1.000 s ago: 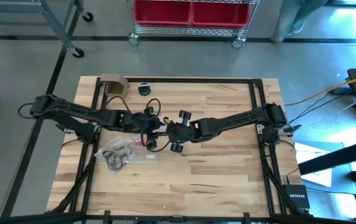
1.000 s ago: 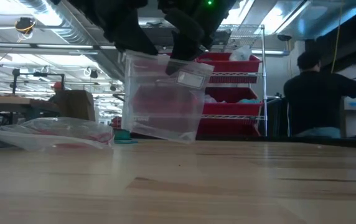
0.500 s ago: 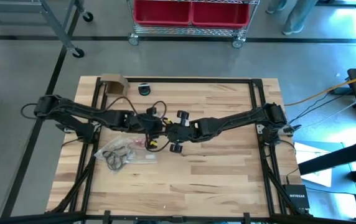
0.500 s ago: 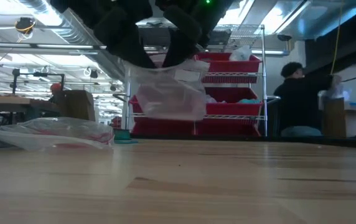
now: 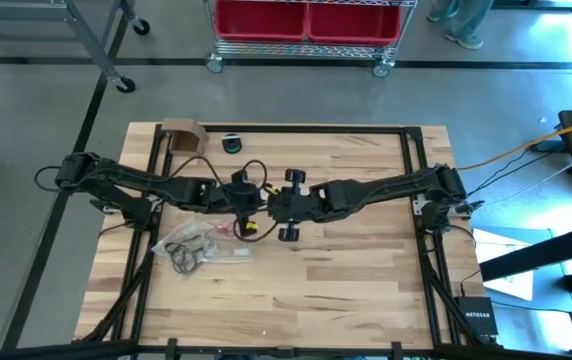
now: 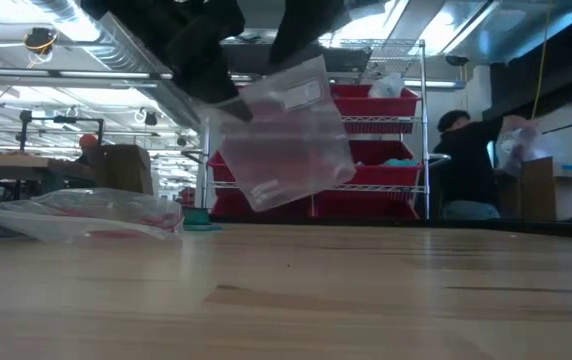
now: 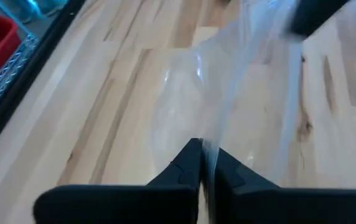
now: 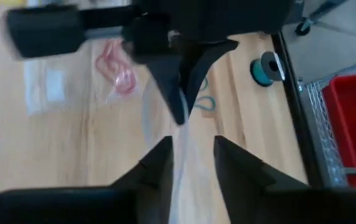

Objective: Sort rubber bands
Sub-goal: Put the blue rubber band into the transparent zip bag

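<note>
A clear plastic zip bag (image 6: 286,140) hangs tilted over the middle of the table. My left gripper (image 7: 201,152) is shut on it. My right gripper (image 8: 193,152) faces it from the table's right, open, with the bag's film (image 8: 187,168) running between its fingers. Red rubber bands (image 8: 116,68) lie in a clear bag and teal rubber bands (image 8: 206,102) lie loose on the wood below. Black rubber bands (image 5: 188,252) lie in a second clear bag (image 5: 206,245) flat on the table's near left. My left gripper pinches the bag's top edge (image 7: 210,134) near one corner between its two shut fingers, slanting down from the table's left. The bag hangs below them, tilted, its lower edge (image 6: 266,205) clear of the table. My right gripper: I cannot tell whether its fingers touch the film.
A cardboard box (image 5: 181,135) and a teal roll (image 5: 231,143) stand at the far left of the table. Red bins on a wire rack (image 5: 311,20) are beyond the far edge. A person (image 6: 466,160) is in the room behind. Bare wood (image 5: 366,270) lies near and right.
My right gripper has gone up and let go of the bag's top. My left gripper has taken hold of the bag. The bag, which hung upright with its bottom near the table, now hangs higher and tilted from one corner.
</note>
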Robot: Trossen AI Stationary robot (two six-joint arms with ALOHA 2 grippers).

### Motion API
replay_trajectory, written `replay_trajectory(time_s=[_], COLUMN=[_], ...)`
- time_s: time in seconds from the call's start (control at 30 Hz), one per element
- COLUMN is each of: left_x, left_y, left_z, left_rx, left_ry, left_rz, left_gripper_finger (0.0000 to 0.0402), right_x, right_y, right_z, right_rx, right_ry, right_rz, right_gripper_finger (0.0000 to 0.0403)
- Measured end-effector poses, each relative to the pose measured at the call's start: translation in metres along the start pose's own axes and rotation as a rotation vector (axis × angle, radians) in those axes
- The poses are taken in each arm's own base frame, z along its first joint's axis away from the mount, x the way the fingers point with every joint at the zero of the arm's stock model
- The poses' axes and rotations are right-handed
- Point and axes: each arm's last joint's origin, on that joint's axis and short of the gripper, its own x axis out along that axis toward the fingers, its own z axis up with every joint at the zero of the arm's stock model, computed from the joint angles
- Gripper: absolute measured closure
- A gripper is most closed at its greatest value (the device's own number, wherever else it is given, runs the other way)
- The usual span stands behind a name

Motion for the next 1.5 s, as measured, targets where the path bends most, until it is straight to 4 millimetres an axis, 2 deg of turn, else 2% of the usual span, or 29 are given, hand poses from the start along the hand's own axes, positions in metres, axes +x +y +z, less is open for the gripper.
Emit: replay_trajectory(time_s=[0.13,0.23,0.37,0.57,0.73,1.2,1.37,1.5], left_x=[-0.002,-0.003,-0.003,-0.003,-0.003,-0.003,-0.003,-0.004], left_y=[0.001,0.001,0.001,-0.001,0.000,0.004,0.005,0.006], left_z=[0.002,0.002,0.002,0.002,0.000,0.002,0.003,0.003], left_rx=[-0.071,-0.112,-0.136,-0.125,-0.110,-0.132,-0.111,-0.076], left_ry=[-0.014,-0.019,-0.020,-0.017,0.007,-0.024,-0.039,-0.041], left_rz=[0.005,0.007,0.005,-0.019,-0.019,0.108,0.166,0.198], left_gripper_finger=[0.0401,0.0402,0.0401,0.0401,0.0401,0.0401,0.0401,0.0401], right_x=[-0.020,-0.023,-0.004,0.027,0.038,0.048,0.049,0.049], right_y=[0.001,0.013,0.027,0.027,0.034,0.044,0.042,0.045], right_z=[0.008,0.009,0.005,-0.002,-0.008,-0.017,-0.017,-0.016], right_rx=[-0.106,-0.217,-0.282,-0.358,-0.424,-0.310,-0.273,-0.259], right_ry=[0.013,-0.018,-0.026,0.046,0.085,0.148,0.153,0.139], right_rz=[0.021,0.093,0.128,-0.038,-0.004,0.158,0.091,0.178], right_gripper_finger=[0.0274,0.0270,0.0274,0.0281,0.0281,0.0281,0.0281,0.0281])
